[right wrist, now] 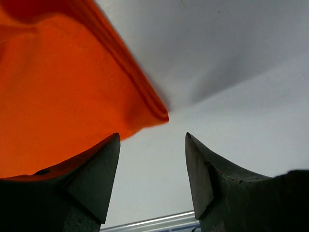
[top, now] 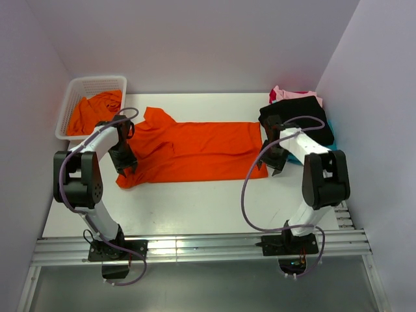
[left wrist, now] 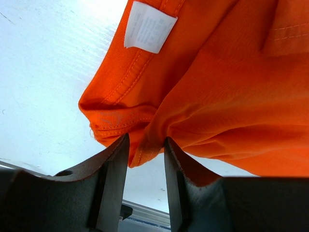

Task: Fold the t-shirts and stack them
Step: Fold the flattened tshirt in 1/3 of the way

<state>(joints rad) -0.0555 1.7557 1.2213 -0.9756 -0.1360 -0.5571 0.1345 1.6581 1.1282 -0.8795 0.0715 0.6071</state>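
While one orange t-shirt (top: 201, 153) lies spread flat on the white table (top: 195, 201) between the two arms, the top view shows a second orange t-shirt (top: 94, 110) bunched in the one white basket (top: 71, 97) at far left. At far right a pile shows one black t-shirt (top: 299, 120), one pink t-shirt (top: 292, 94) and a teal edge.

In the left wrist view, the left gripper (left wrist: 146, 145) is closing on a bunched hem of the spread shirt, whose single white label (left wrist: 149, 26) shows.

In the right wrist view, the right gripper (right wrist: 153, 145) stands parted and holds nothing, with the shirt's corner just beside it.
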